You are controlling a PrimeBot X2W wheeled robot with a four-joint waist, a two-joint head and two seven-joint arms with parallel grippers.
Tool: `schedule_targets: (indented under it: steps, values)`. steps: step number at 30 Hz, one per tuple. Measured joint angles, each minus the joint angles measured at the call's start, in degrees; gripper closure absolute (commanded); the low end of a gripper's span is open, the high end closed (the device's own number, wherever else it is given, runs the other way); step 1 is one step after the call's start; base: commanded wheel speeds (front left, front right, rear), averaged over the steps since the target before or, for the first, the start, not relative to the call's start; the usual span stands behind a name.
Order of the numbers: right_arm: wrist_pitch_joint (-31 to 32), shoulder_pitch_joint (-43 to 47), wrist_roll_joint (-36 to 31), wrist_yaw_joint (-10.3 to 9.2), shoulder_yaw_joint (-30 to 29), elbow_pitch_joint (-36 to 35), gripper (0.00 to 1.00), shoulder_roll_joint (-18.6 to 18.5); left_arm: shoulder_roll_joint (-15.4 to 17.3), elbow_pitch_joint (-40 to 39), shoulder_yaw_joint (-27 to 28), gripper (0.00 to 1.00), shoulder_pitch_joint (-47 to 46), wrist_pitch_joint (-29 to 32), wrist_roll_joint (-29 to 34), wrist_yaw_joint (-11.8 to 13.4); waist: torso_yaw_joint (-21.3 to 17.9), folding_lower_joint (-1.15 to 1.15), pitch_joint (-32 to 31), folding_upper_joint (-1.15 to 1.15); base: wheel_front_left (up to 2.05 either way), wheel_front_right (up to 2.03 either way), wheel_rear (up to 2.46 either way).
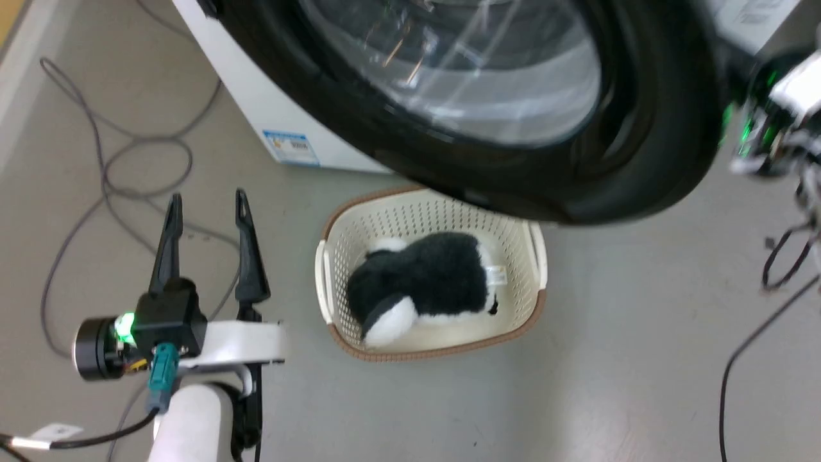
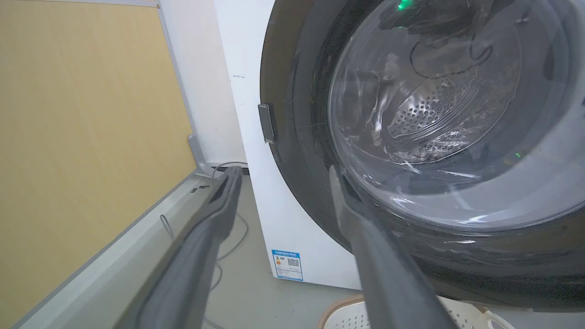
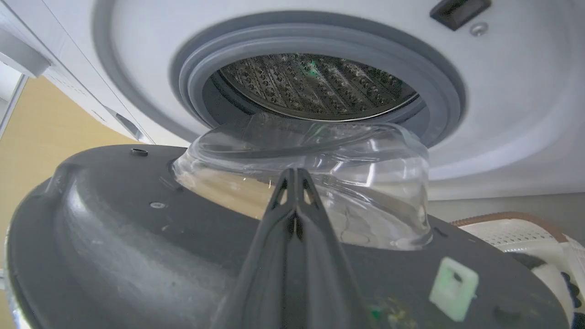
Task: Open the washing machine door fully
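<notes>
Already the washing machine door (image 1: 513, 128) hangs partway out from the washing machine (image 1: 256, 96), my right gripper (image 3: 295, 176) pinched closed at its inner face, left gripper (image 1: 206, 197) spread idle; I judge more swing remains.

washing machine (image 1: 256, 96): 1 | washing machine door (image 1: 648, 154): 1 | basket (image 1: 513, 247): 1 | plush toy (image 1: 426, 276): 1 | label sticker (image 1: 290, 147): 1

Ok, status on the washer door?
Left gripper open, idle. Right gripper shut behind round black-rimmed glass door, ajar. Cream plastic basket beneath it.
</notes>
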Motion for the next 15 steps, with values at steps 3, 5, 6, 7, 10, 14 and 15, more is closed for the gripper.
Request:
schedule_targets:
  steps: [3,5,6,7,10,14,15]
  values:
    - [1.37,3.93,0.52,0.0,0.83,-2.08,1.0,0.15,0.12,0.23,0.18,0.0,1.62,0.0,0.07,-0.01,-0.58,0.0,-1.78,0.0,0.0,0.0,0.0]
    - [2.43,6.47,0.8,0.0,1.51,-4.08,1.0,0.35,0.18,0.45,0.14,0.0,2.36,0.0,0.18,-0.08,-1.0,0.0,-2.84,0.0,0.0,0.0,0.0]
    - [2.97,7.63,0.79,0.0,2.01,-5.09,1.0,0.43,0.24,0.54,0.14,0.0,2.63,0.0,0.19,-0.08,-1.21,0.0,-3.3,0.0,0.0,0.0,0.0]
    - [3.32,8.84,0.8,0.0,2.45,-6.09,1.0,0.6,0.29,0.66,0.11,0.0,2.9,0.0,0.25,-0.1,-1.39,0.0,-3.77,0.0,0.0,0.0,0.0]
    - [4.33,12.5,1.21,0.0,3.27,-9.21,1.0,1.29,0.32,0.96,-0.02,0.0,3.6,0.0,0.51,-0.32,-1.8,0.0,-5.17,0.0,0.0,0.0,0.0]
    - [5.09,17.16,1.88,-0.01,4.22,-13.3,1.0,2.29,0.37,1.37,-0.11,0.0,4.89,0.0,0.51,-0.32,-2.26,0.0,-7.02,0.0,0.0,0.0,0.0]
    - [5.26,18.27,2.08,0.0,4.42,-14.36,1.0,2.57,0.38,1.52,-0.18,0.0,5.22,0.0,0.51,-0.33,-2.36,0.0,-7.49,0.0,0.0,0.0,0.0]
